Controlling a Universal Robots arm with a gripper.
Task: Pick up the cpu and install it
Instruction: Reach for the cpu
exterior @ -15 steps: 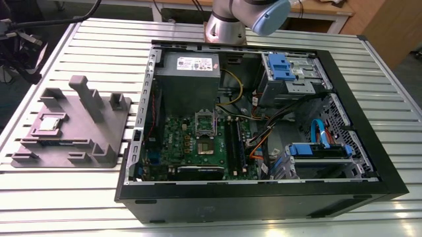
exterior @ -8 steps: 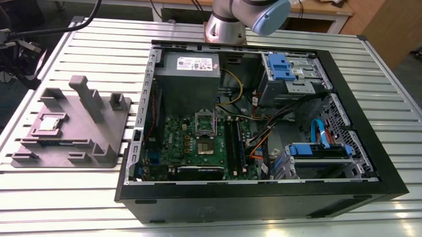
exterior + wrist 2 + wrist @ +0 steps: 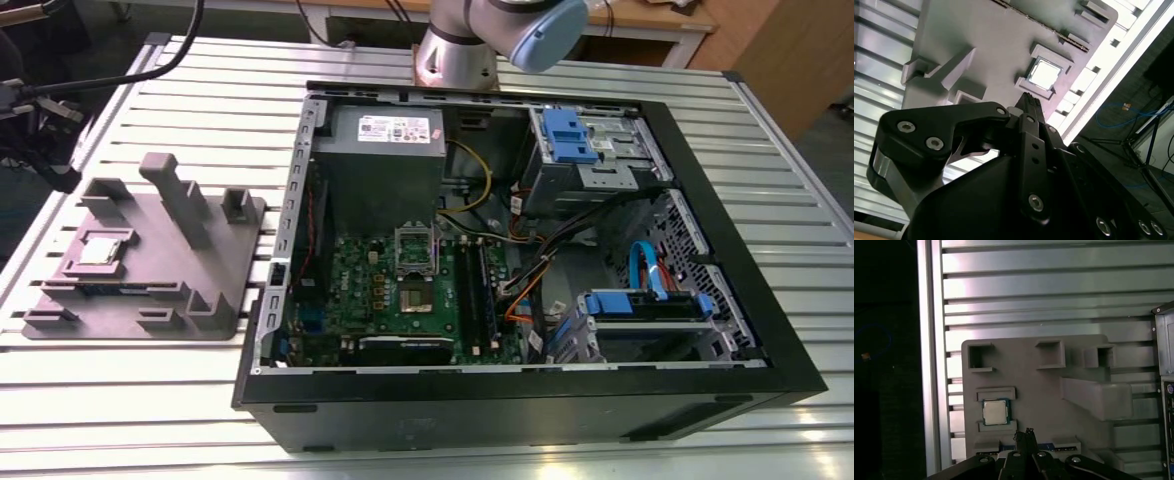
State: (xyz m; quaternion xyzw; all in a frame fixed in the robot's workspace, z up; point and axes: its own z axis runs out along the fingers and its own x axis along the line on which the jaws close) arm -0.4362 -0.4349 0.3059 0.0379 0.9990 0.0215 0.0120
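Observation:
The cpu [image 3: 104, 247], a small square chip with a silvery top, lies flat in a shallow recess of the grey plastic tray [image 3: 224, 262] at the exterior view's left. In both wrist views the cpu [image 3: 995, 411] [image 3: 1044, 74] sits on the tray [image 3: 1044, 390] [image 3: 989, 35] well below my gripper [image 3: 1027, 434] [image 3: 1029, 100]. The black fingertips are pressed together, shut on nothing. They hang high above the tray, close beside the chip's recess. The open socket [image 3: 414, 252] on the green motherboard stands inside the computer case.
The open black computer case [image 3: 747, 380] fills the middle and right of the slatted metal table [image 3: 134, 420]. Cables, blue drive brackets [image 3: 647, 305] and a power supply [image 3: 387, 130] crowd its inside. Tall grey posts [image 3: 174, 195] rise from the tray. The arm's base [image 3: 467, 50] stands behind the case.

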